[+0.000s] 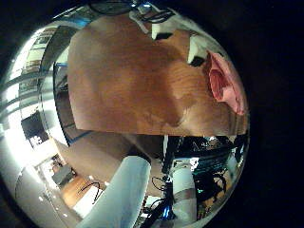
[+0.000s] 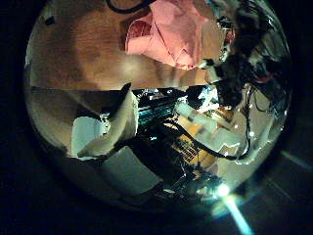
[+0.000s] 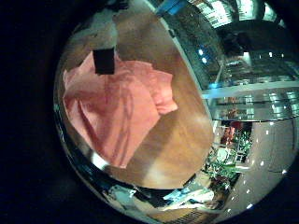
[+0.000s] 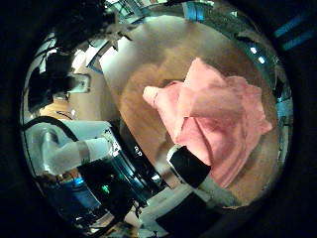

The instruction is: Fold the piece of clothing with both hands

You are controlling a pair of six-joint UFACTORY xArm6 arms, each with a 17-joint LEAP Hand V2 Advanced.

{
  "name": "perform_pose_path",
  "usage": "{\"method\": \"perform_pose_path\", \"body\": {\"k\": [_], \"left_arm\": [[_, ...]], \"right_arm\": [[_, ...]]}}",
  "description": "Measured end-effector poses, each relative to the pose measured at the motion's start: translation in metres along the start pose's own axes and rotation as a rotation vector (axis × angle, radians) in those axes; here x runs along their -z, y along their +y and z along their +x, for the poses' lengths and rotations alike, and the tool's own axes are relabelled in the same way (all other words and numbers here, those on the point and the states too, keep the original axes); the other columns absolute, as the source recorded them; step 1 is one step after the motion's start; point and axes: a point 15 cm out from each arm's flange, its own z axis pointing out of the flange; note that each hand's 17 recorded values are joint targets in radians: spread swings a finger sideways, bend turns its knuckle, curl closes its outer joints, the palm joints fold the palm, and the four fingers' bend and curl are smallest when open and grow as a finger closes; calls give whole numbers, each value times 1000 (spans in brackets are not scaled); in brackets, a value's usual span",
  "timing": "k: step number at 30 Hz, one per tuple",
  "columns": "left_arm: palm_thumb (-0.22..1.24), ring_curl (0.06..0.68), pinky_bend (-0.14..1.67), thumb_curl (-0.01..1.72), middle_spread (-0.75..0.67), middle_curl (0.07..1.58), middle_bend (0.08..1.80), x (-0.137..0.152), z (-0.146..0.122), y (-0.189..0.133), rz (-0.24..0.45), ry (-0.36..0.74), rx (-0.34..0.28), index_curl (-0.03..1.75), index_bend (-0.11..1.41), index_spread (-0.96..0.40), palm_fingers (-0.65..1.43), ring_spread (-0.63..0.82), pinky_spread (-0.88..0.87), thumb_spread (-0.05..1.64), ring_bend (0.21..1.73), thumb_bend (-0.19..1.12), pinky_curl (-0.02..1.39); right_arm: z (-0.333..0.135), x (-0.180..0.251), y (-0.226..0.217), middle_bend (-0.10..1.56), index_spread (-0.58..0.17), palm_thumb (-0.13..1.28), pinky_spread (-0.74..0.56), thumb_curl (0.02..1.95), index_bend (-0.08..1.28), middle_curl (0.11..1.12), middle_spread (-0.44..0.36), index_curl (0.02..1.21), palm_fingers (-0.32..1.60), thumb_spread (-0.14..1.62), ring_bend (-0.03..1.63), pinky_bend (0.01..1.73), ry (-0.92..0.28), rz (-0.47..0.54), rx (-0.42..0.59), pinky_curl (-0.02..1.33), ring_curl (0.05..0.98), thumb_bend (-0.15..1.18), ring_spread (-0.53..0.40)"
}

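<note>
The garment (image 3: 117,107) lies crumpled and partly spread on the wooden table (image 3: 182,131), with a sleeve sticking out to one side. It fills much of both right palm views, so my right hand (image 3: 105,51) hovers close above it; its fingers (image 4: 188,164) look relaxed and hold no cloth. My left hand (image 1: 176,38) is farther off, over bare table (image 1: 123,85), with the garment (image 1: 223,81) at the edge of its view. In the left thumb side view the garment (image 2: 171,29) lies beyond a relaxed finger (image 2: 117,117). Nothing is gripped.
The table's edge (image 1: 142,131) runs close to the left hand, with floor and equipment below it. A white arm segment (image 4: 69,149) shows beside the table in the right thumb side view. Bare wood surrounds the garment.
</note>
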Motion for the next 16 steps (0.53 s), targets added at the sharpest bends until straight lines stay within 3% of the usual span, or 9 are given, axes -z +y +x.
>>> {"method": "perform_pose_path", "body": {"k": [3,9,16], "left_arm": [[440,226,291,326,115,396,192,2,6,3,0,-7,7,413,182,-20,253,168,280,1215,682,-16,360],[440,227,290,326,116,396,190,-2,16,12,-16,-8,40,414,182,-20,251,167,280,1215,678,-16,363],[440,229,289,326,115,395,194,-7,25,29,-9,-14,70,416,182,-20,252,172,280,1215,677,-16,365]], "right_arm": [[37,27,13,292,-460,520,272,445,141,412,-43,388,-39,1169,834,988,26,45,-67,639,382,-29,115],[113,54,59,326,-461,370,362,335,187,398,-126,362,83,1322,803,874,65,81,-236,561,341,-20,60],[150,46,115,335,-457,353,397,274,180,386,-117,351,153,1394,766,771,75,43,-350,494,308,-9,29]]}}
